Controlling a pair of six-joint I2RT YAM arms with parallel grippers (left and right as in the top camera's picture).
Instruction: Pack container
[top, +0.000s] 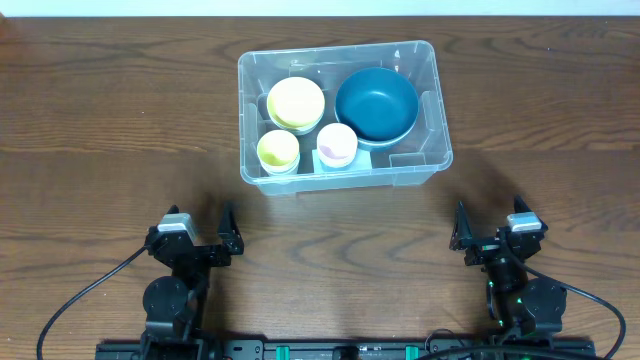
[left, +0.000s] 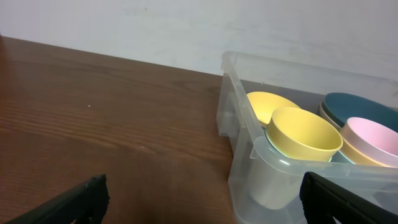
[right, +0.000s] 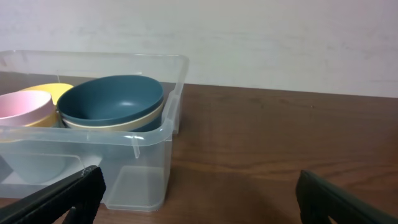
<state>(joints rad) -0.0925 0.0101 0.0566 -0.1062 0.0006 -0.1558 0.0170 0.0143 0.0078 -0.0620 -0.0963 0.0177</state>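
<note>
The clear plastic container (top: 438, 120) stands at the table's far middle. It holds a dark blue bowl (top: 376, 103), a yellow bowl (top: 296, 102), a small yellow cup (top: 278, 150) and a small pink cup (top: 337, 143). The container also shows in the left wrist view (left: 239, 143) and the right wrist view (right: 149, 149). My left gripper (top: 200, 232) is open and empty near the front edge, left of the container. My right gripper (top: 490, 228) is open and empty near the front edge, right of it. Both are well short of the container.
The wooden table (top: 110, 130) stretches bare to the left and right of the container. A white wall (right: 280, 37) runs behind the table's far edge. Black cables (top: 80, 300) trail from the grippers at the front.
</note>
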